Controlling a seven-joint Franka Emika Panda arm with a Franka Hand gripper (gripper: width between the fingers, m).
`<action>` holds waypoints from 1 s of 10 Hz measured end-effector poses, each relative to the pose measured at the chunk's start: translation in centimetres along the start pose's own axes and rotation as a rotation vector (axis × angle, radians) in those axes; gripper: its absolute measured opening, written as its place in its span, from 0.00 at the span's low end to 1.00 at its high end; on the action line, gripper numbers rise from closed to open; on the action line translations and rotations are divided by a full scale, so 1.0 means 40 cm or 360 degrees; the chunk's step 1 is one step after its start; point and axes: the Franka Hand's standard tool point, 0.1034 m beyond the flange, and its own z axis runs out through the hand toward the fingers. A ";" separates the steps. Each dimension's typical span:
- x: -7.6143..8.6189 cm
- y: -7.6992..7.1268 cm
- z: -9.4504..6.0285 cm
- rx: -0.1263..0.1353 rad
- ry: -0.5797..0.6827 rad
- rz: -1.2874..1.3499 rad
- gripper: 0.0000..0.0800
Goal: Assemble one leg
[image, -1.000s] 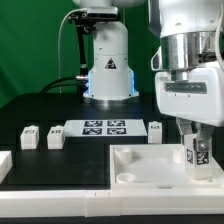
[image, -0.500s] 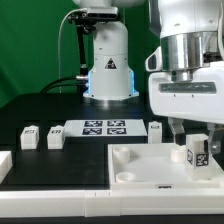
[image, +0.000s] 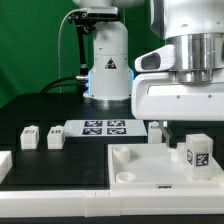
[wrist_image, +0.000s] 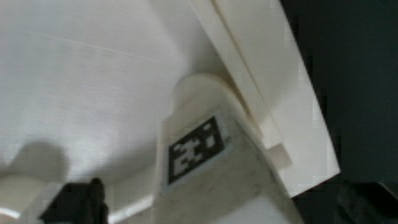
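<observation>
A leg, a small white post with a black-and-white tag, stands upright in the corner of the large white square piece on the exterior view's right. My gripper is open just above the leg and holds nothing. One dark finger hangs clear to the leg's left. In the wrist view the tagged leg stands against the white piece's raised rim, and one dark fingertip shows beside it, apart from it.
Three more small white legs lie on the black table: two on the exterior view's left and one behind the white piece. The marker board lies between them. Another white part sits at the left edge.
My gripper has let go of the leg. The leg stays upright in the corner of the white piece.
</observation>
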 end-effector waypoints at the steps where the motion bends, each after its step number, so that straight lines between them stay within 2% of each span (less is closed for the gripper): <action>1: -0.001 -0.003 0.000 -0.0018 0.0005 -0.0199 0.81; 3: 0.002 0.002 0.000 -0.0039 0.0009 -0.0544 0.81; 4: 0.002 0.003 0.000 -0.0038 0.0008 -0.0570 0.81; 5: 0.002 0.003 0.000 -0.0038 0.0008 -0.0567 0.76; 7: 0.002 0.003 0.000 -0.0038 0.0008 -0.0567 0.42; 10: 0.002 0.003 0.001 -0.0037 0.0009 -0.0493 0.36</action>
